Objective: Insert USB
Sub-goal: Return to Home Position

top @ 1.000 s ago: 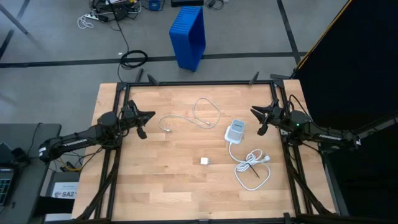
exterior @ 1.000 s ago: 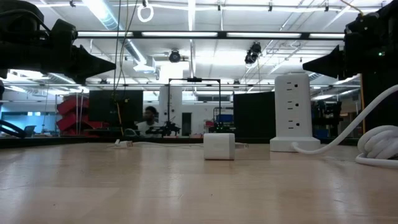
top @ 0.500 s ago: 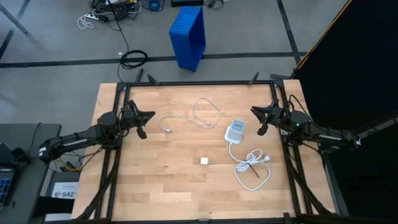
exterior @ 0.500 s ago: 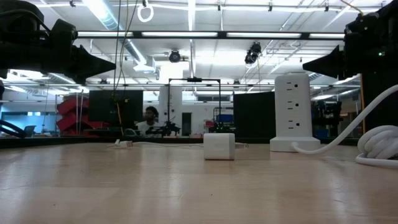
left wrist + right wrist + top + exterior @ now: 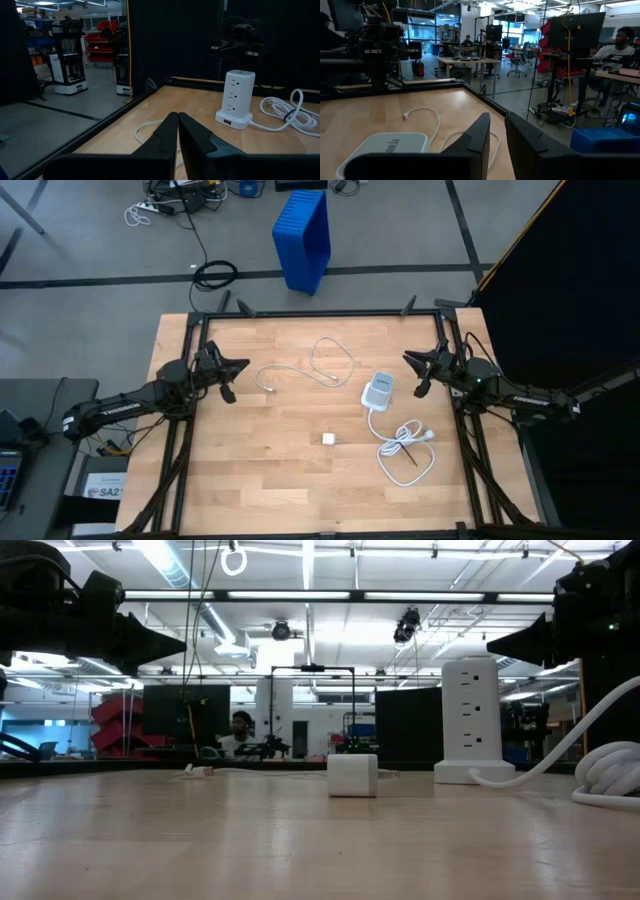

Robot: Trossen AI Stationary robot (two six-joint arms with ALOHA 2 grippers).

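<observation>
The USB (image 5: 322, 364) is a thin white cable lying in a loose loop on the wooden table, left of the white socket block (image 5: 378, 390). One plug end (image 5: 270, 390) points toward the near edge. The right wrist view shows the USB (image 5: 434, 116) beyond the block (image 5: 385, 147). My left gripper (image 5: 240, 366) hovers at the table's left side, shut, left of the cable. My right gripper (image 5: 407, 360) hovers at the right side, just right of the block, with a narrow gap between its fingers (image 5: 497, 117).
A thick white power cord (image 5: 405, 448) runs from the socket block toward the near edge and lies coiled there. A small white cube (image 5: 329, 439) stands near the table's middle. A blue bin (image 5: 303, 235) stands on the floor beyond the far edge. People sit in the room behind.
</observation>
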